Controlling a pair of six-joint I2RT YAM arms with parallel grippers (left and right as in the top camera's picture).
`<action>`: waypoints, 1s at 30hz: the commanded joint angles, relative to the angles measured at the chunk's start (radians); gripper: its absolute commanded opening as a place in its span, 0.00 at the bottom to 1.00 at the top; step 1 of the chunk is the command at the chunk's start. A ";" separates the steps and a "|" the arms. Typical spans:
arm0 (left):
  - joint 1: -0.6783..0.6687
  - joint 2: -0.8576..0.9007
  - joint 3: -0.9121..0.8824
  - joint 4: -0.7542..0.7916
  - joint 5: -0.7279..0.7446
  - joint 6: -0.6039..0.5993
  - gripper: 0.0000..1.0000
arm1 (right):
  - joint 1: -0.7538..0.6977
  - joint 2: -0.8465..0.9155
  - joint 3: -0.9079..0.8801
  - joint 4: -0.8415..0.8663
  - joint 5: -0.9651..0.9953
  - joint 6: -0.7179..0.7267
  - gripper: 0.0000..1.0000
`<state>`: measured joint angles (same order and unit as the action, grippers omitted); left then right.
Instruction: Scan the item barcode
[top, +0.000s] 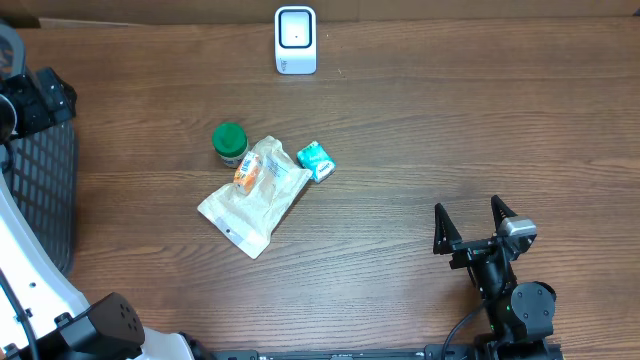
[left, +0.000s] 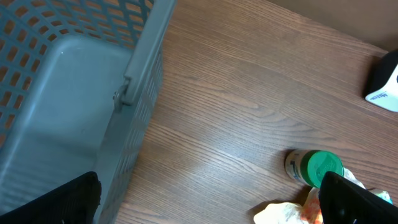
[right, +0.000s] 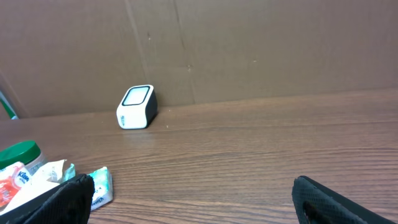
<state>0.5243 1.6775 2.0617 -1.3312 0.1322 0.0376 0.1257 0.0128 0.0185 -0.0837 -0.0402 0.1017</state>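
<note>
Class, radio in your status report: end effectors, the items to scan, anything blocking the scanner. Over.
Left end effector open, empty. Right end effector open, empty. Pouch, orange pack, bottle, teal packet lie untouched. Nothing between them and scanner.

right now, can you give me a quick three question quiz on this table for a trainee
1. True or false: the right gripper has its fingers open and holds nothing.
2. What colour is the lid of the jar? A green, B red, C blue.
3. How many items lie clustered on the table between the barcode scanner and the right gripper?

Key: 1 true. 2 A. 3 four: the jar, the white pouch, the orange pack on it and the teal pack.
</note>
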 joint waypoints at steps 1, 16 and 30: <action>-0.001 0.003 0.009 0.000 0.018 0.027 1.00 | -0.003 -0.008 -0.010 0.008 -0.049 0.003 1.00; -0.001 0.003 0.009 0.001 0.018 0.027 1.00 | -0.002 0.472 0.616 -0.305 -0.388 0.002 1.00; -0.001 0.003 0.009 0.001 0.018 0.027 1.00 | 0.291 1.349 1.398 -0.719 -0.483 0.093 1.00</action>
<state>0.5243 1.6806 2.0617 -1.3319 0.1429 0.0376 0.3397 1.2877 1.3502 -0.8089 -0.5591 0.1295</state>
